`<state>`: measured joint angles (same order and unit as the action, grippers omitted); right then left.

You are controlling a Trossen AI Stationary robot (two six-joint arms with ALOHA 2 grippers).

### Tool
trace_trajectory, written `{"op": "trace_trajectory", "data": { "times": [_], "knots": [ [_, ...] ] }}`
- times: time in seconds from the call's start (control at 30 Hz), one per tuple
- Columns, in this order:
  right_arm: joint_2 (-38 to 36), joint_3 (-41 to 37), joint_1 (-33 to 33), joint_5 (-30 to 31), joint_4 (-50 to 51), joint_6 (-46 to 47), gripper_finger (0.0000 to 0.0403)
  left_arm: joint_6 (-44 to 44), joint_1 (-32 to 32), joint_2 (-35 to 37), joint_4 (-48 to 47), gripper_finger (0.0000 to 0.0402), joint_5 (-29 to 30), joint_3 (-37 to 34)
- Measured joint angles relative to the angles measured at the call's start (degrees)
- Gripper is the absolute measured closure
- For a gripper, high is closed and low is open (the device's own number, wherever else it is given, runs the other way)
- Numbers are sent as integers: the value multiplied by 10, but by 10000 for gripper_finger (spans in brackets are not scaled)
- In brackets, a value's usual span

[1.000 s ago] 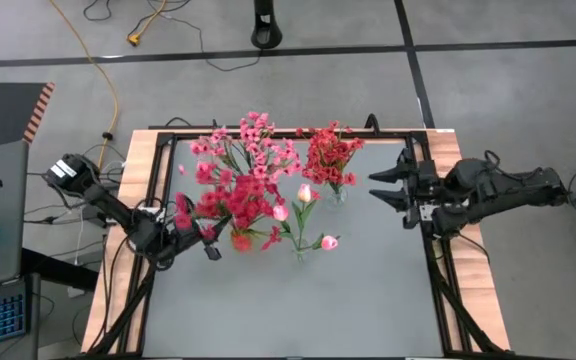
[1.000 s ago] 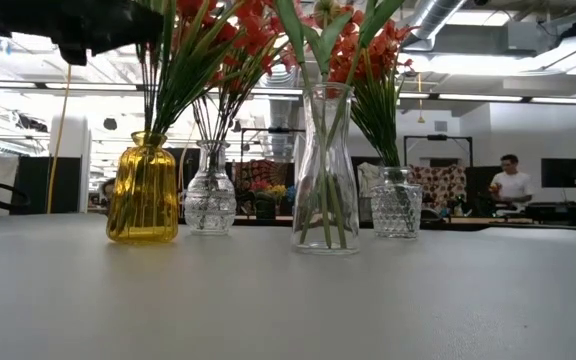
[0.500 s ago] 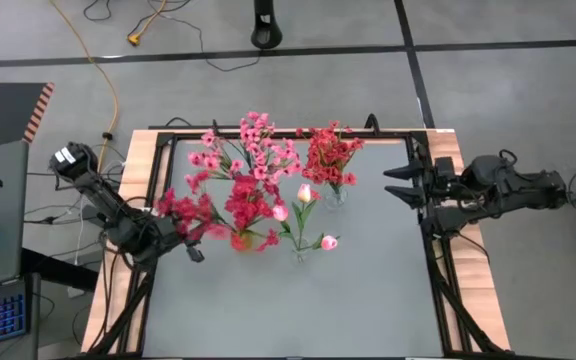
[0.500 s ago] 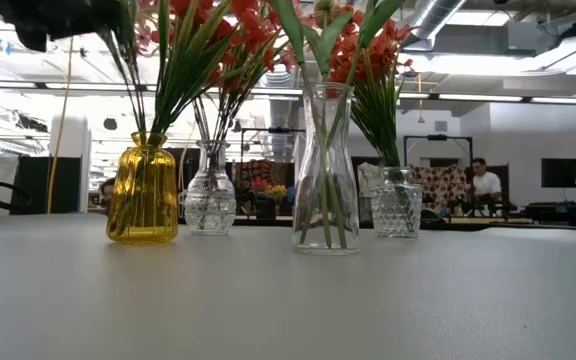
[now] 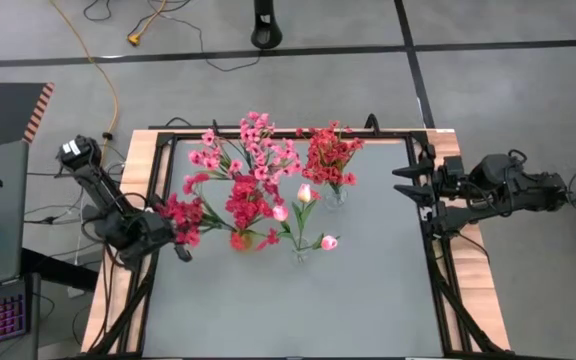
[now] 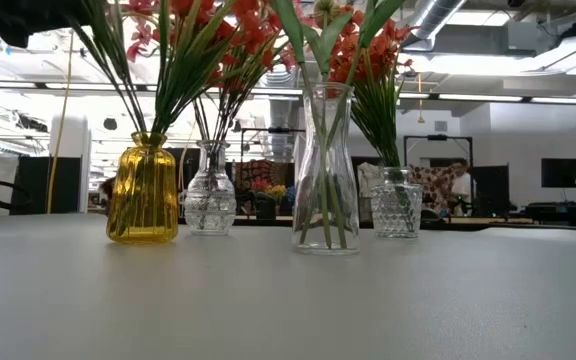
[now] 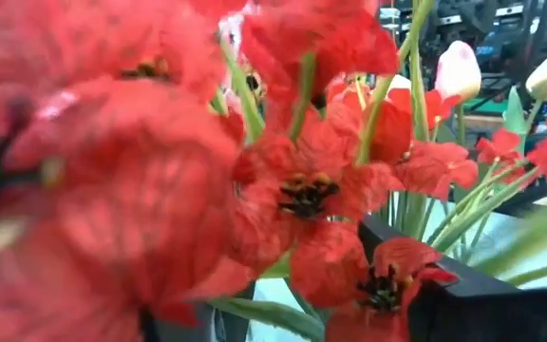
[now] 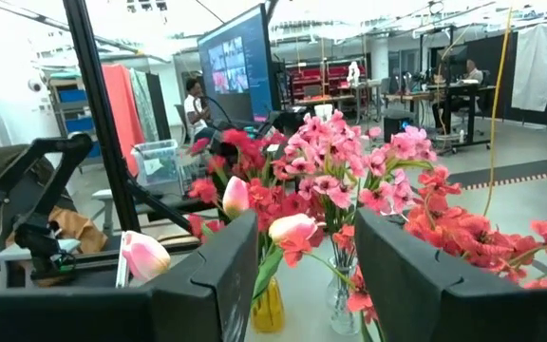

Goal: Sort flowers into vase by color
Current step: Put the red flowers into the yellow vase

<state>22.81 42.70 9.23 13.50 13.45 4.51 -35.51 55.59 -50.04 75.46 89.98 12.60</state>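
My left gripper [image 5: 178, 240] stands level at the table's left side, part open around a red flower sprig [image 5: 178, 213] whose blossoms [image 7: 302, 190] fill the left wrist view. The sprig's stem [image 6: 116, 78] leans left out of the yellow vase [image 6: 143, 190]. More red flowers [image 5: 246, 200] stand in that vase. Pink sprigs [image 5: 253, 150] stand in a round clear vase [image 6: 211, 200], pale tulip buds [image 5: 305, 193] in a tall clear vase [image 6: 325, 170], red sprigs [image 5: 328, 155] in a faceted vase [image 6: 396, 203]. My right gripper [image 5: 400, 183] is open at the table's right edge, holding nothing. My left gripper has the red sprig's blossom end [image 7: 368, 285] between its two fingers, coming level from the table's left. The blossoms hide the place of contact. The sprig is tilted toward the left edge, and its stem's lower end [image 6: 153, 135] is still inside the yellow vase's neck.
The four vases stand in a loose row across the table's far middle. A black frame [image 5: 268, 133] runs round the table. The grey tabletop [image 5: 298, 310] stretches toward the near edge. A person shows in the room beyond the table.
My left gripper has moved toward the table's left edge and slightly up, drawing the red sprig away from the yellow vase's bunch; the stem now leans far to the left while its lower end stays in the vase. My right gripper has drawn back toward the right edge.
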Motion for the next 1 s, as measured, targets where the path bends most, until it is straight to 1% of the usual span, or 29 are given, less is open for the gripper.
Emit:
{"op": "trace_trajectory", "data": {
  "times": [0.17, 0.3, 0.43, 0.53, 0.73, 1.0],
  "knots": [
    [0, 0, 0, 0, -2, 0, 201, -29, 15, 20, 0, 239, 1, 1],
    [0, 0, 0, 0, -2, 0, 201, -18, 36, 41, 0, 239, 1, 1],
    [0, 0, 0, 0, 0, 0, 201, 38, 69, 44, -2, 239, -12, 1],
    [0, 0, 0, 0, 10, 0, 201, 75, 99, 43, -20, 239, -21, 1],
    [0, 0, 0, 0, 21, 0, 201, 156, 142, 44, -25, 239, -1, 1],
    [0, 0, 0, 0, 25, 0, 201, 175, 147, 44, -25, 239, 0, 1]
  ]
}}
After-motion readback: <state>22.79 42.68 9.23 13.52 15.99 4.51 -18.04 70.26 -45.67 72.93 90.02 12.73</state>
